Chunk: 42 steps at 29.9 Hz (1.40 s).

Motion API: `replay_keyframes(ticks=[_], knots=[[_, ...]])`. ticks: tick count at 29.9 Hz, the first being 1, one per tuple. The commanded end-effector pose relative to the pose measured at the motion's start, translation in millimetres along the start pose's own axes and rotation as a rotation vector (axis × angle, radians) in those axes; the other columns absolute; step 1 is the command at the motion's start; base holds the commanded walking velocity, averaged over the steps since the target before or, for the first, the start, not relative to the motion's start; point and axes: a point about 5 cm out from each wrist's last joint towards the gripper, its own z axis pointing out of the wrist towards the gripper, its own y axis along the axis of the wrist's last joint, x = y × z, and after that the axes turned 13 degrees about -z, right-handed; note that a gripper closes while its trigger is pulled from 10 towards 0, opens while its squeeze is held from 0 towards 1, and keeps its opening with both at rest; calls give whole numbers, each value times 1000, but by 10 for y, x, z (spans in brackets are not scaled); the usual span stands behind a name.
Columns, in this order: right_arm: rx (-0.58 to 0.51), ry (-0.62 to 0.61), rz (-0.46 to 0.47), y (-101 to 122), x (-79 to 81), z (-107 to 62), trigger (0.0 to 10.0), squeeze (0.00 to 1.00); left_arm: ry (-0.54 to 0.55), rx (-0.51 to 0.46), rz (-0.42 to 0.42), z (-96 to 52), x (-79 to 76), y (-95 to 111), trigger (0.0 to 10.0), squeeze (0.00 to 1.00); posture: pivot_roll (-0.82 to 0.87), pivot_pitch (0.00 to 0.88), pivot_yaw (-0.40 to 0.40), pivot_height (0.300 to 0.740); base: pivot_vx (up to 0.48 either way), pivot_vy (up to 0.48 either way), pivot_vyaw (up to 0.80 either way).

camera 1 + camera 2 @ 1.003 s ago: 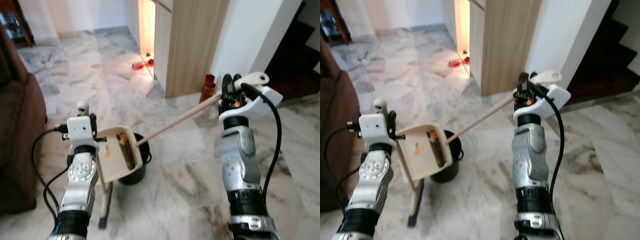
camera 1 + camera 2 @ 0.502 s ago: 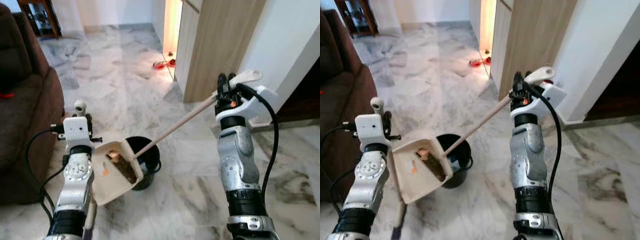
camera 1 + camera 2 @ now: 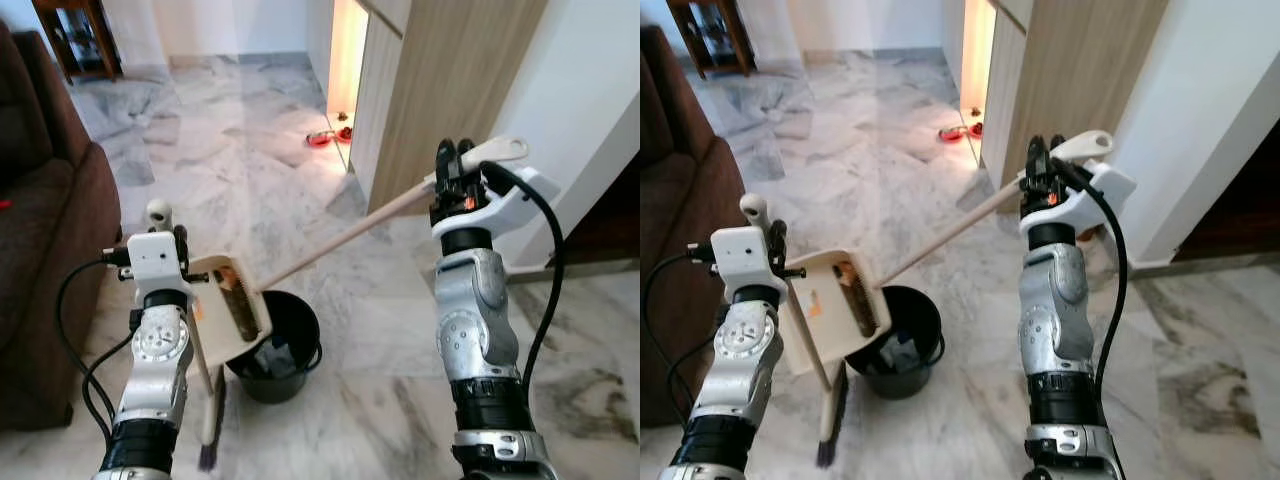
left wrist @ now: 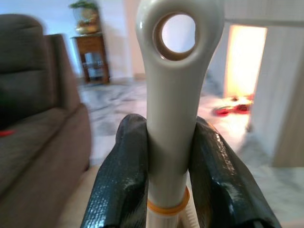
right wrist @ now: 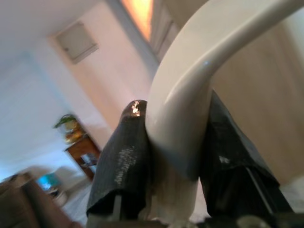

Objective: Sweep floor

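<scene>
1. The left gripper [image 4: 168, 156] squeezes the broom [image 3: 830, 400] handle tight.
2. The right gripper [image 5: 173, 152] grips the dustpan [image 3: 228, 305] stick.
3. The dustpan is tipped just above the black bucket [image 3: 275, 350].

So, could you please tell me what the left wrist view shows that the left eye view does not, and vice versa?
The left wrist view adds a close look at the left gripper clamped on the broom handle, with its hanging hole and orange ring. The left eye view adds the dustpan tipped above the black bucket, its long handle in the right gripper, and the bristles. Both share the brown sofa, marble floor and lit doorway.
</scene>
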Motion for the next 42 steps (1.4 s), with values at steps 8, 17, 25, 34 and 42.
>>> replay_keyframes(ticks=[8, 17, 25, 34, 42], knots=[[-102, 91, -2, 229, 201, 79, 10000, 0, -1, -62, 5, 54, 24, 124, 10000, 0, 4, 0, -27, 740, 194, 0, 0], [-106, 155, -28, 237, 292, 64, 10000, 0, -7, -65, 1, 52, 10, 122, 10000, 0, 0, 0, -27, 740, 0, 0, 0], [-164, 288, -92, 304, 515, 5, 10000, 0, -12, -66, -3, 49, -10, 118, 10000, 0, -2, 0, -27, 740, 0, 0, 0], [-121, 184, -88, 261, 555, 38, 10000, 0, -18, -61, -6, 40, -23, 106, 10000, 0, -4, 0, -28, 740, 0, 0, 0], [-78, 55, -36, 215, 447, 67, 10000, 0, -28, -51, -17, 25, -44, 90, 10000, 0, -2, 0, -32, 740, 0, 0, 0]])
